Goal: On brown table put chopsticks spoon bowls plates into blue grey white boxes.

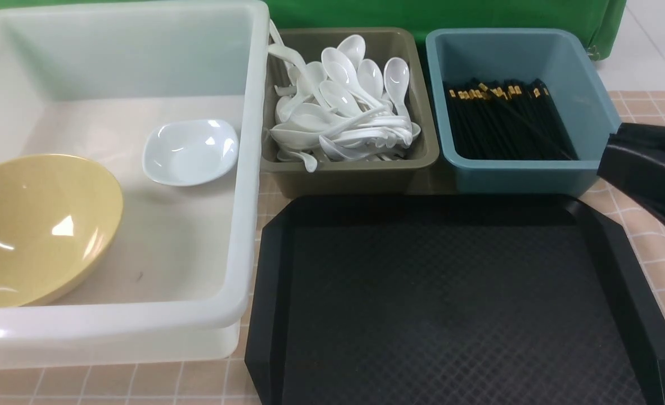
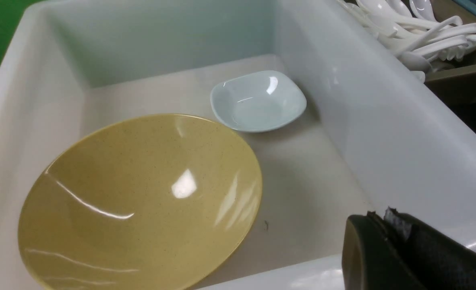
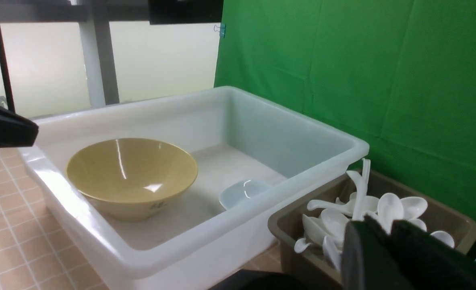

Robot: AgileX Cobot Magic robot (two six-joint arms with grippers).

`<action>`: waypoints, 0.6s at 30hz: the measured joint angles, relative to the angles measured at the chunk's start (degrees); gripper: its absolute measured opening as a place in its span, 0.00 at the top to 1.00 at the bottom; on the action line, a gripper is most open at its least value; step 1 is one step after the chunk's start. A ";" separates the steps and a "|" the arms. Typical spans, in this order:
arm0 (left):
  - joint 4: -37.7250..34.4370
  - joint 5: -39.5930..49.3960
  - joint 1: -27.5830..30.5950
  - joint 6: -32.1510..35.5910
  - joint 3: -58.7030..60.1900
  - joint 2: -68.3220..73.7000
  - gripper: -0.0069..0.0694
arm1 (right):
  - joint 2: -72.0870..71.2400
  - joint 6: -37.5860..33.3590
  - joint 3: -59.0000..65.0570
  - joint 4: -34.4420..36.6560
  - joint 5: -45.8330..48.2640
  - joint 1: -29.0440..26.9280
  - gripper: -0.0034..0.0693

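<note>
A large yellow bowl (image 1: 34,225) and a small white dish (image 1: 191,151) lie in the white box (image 1: 242,225) at the left. White spoons (image 1: 341,107) fill the grey box (image 1: 355,169) in the middle. Black chopsticks (image 1: 507,121) lie in the blue box (image 1: 524,177) at the right. My left gripper (image 2: 381,217) is shut and empty, over the white box's near rim beside the bowl (image 2: 141,201). My right gripper (image 1: 607,154) is part open and empty, just right of the blue box; in its wrist view (image 3: 379,227) it points toward the spoons (image 3: 342,213).
A black tray (image 1: 450,304) with nothing on it lies in front of the grey and blue boxes. The tiled brown table (image 1: 659,247) shows at the right. A green cloth (image 3: 363,80) hangs behind the boxes.
</note>
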 joint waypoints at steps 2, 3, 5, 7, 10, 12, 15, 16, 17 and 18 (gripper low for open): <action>0.00 0.00 0.00 0.00 0.00 0.00 0.91 | -1.81 0.39 2.92 0.00 -3.24 -1.19 0.82; 0.00 0.00 0.00 0.00 0.00 0.00 0.91 | -3.09 0.89 5.16 0.00 -5.72 -2.03 0.85; 0.00 0.00 0.00 0.00 0.00 0.00 0.91 | -6.50 1.60 10.86 0.00 -10.80 -4.91 0.90; 0.00 0.00 0.00 0.00 0.00 0.00 0.91 | -10.27 2.40 16.63 0.00 -14.33 -8.82 0.90; 0.00 0.00 0.00 0.00 0.00 0.00 0.91 | -15.25 3.02 23.40 0.00 -15.99 -14.46 0.90; 0.00 0.00 0.00 -0.08 0.00 0.00 0.91 | -20.60 3.21 29.64 0.00 -15.24 -22.45 0.90; 0.00 0.00 0.00 -0.35 0.00 0.00 0.91 | -27.02 3.23 35.69 -1.99 -11.35 -33.10 0.90; 0.00 0.00 0.00 -0.35 0.00 0.00 0.91 | -28.46 3.41 37.28 -2.81 -10.03 -35.53 0.90; 0.00 0.00 0.00 -0.35 0.00 0.00 0.91 | -29.83 3.76 38.42 -3.44 -8.73 -38.28 0.90; 0.00 0.00 0.00 -0.35 0.00 0.00 0.91 | -31.77 4.62 39.78 -4.11 -7.03 -40.75 0.90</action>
